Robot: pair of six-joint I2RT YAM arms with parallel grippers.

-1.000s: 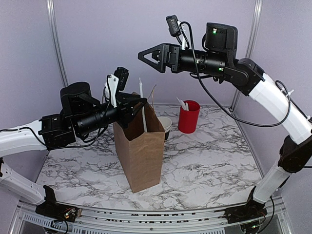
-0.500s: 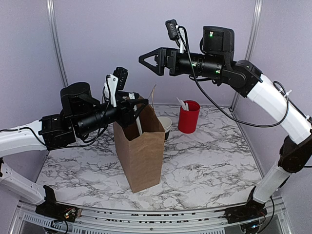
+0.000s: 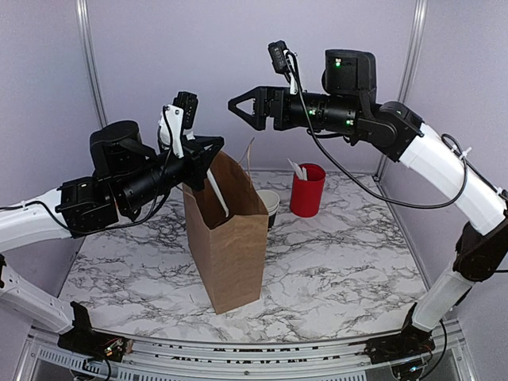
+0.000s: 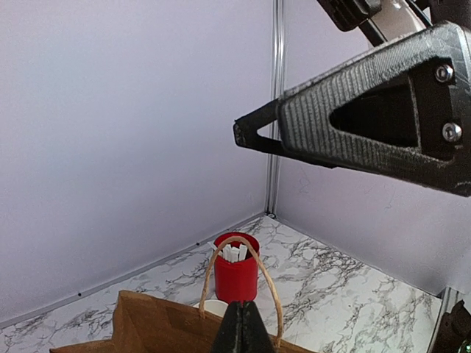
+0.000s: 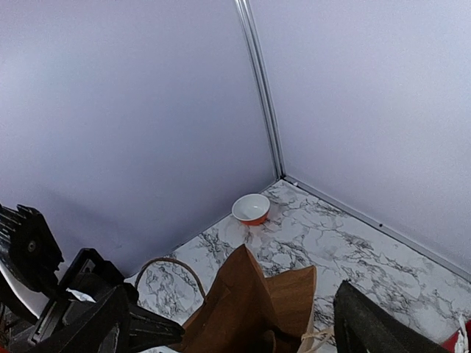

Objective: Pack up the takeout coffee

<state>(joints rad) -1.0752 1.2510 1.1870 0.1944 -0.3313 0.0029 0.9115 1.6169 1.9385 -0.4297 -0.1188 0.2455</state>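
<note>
Having been raised from the paper bag [image 3: 230, 238], the left gripper [image 3: 213, 147] is closed, seemingly empty; packing is judged nearly done.

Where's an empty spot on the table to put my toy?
Bare table lies right of the bag, in front of the red cup, and left of the bag too. Behind the bag it's crowded: a white-rimmed cup and the red cup stand close together.
</note>
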